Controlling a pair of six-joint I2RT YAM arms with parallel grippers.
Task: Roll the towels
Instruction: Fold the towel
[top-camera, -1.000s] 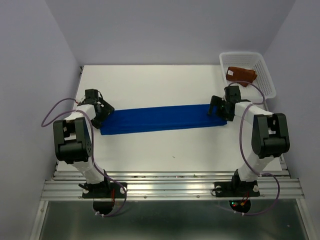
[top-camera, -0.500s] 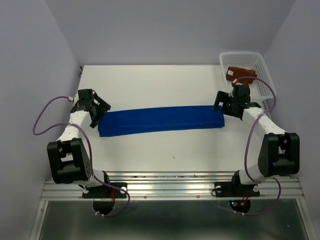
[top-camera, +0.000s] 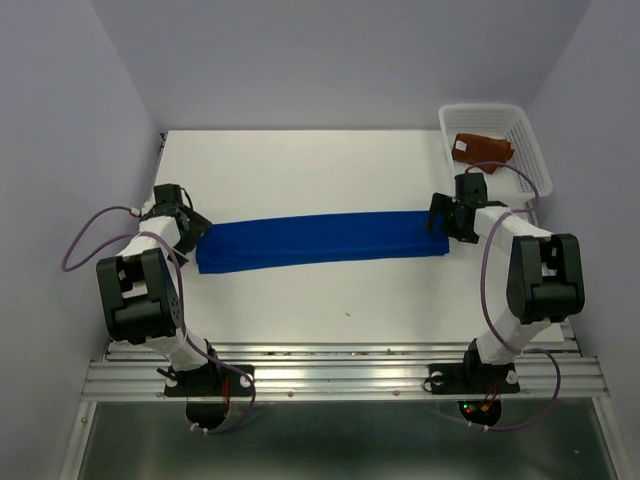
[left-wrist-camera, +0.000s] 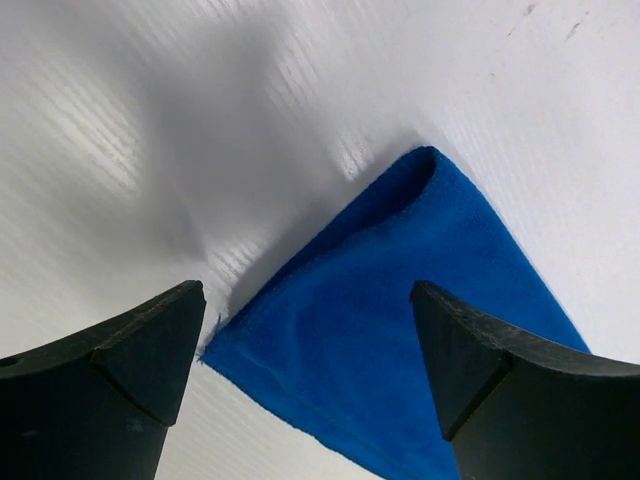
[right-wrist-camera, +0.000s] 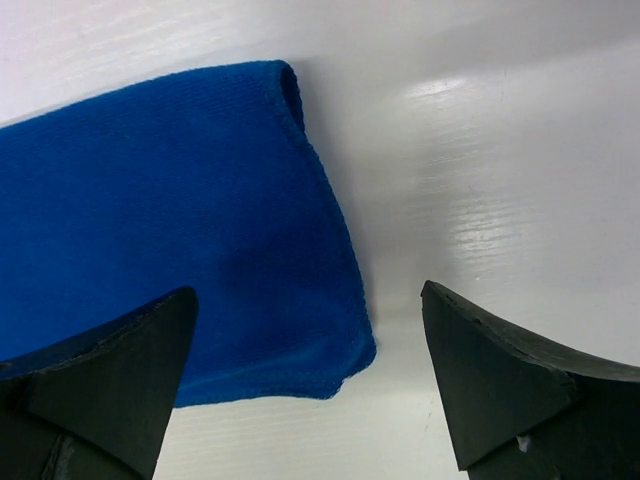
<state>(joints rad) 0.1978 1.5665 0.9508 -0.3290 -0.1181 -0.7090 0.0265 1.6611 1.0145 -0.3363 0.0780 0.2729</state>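
The blue towel (top-camera: 318, 239) lies folded in a long flat strip across the white table. Its left end shows in the left wrist view (left-wrist-camera: 400, 330), its right end in the right wrist view (right-wrist-camera: 170, 230). My left gripper (top-camera: 192, 228) is open and empty just above the strip's left end; in its own view (left-wrist-camera: 310, 350) the jaws straddle the towel's corner. My right gripper (top-camera: 440, 218) is open and empty over the strip's right end; in its own view (right-wrist-camera: 310, 360) the jaws straddle the right corner. The rust-brown towel (top-camera: 483, 149) lies bunched in the basket.
A white mesh basket (top-camera: 530, 160) stands at the table's back right corner, just behind my right arm. Purple cables loop from both arms. The table (top-camera: 300, 170) is walled on three sides; a metal rail runs along its near edge.
Both grippers have drawn back off the towel ends, then settled close beside them again. The blue towel has shifted a little and lies flat, free of both grippers.
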